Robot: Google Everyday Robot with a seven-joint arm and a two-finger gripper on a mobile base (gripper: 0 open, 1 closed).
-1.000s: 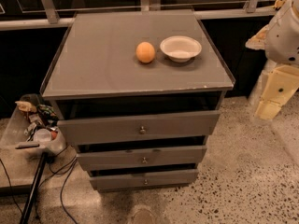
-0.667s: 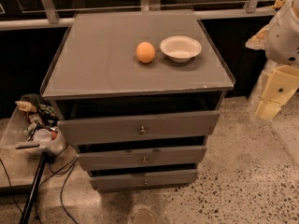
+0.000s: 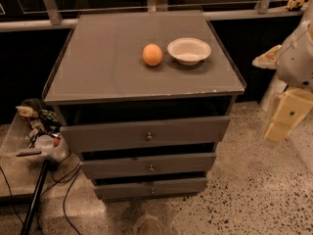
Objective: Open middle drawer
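Speckled floor (image 3: 254,180), grey cabinet (image 3: 112,77): middle drawer (image 3: 122,166) not yet opened. Gripper (image 3: 286,116) hangs well right, unmoved since a second ago; it is fully open.

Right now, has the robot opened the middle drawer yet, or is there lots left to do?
Nothing looks done yet. The middle drawer looks shut, with none of its inside showing. In hand: the gripper hangs off to the right of the cabinet, apart from it and touching nothing. Left to do: reach the small knob, grab it and pull the drawer out.
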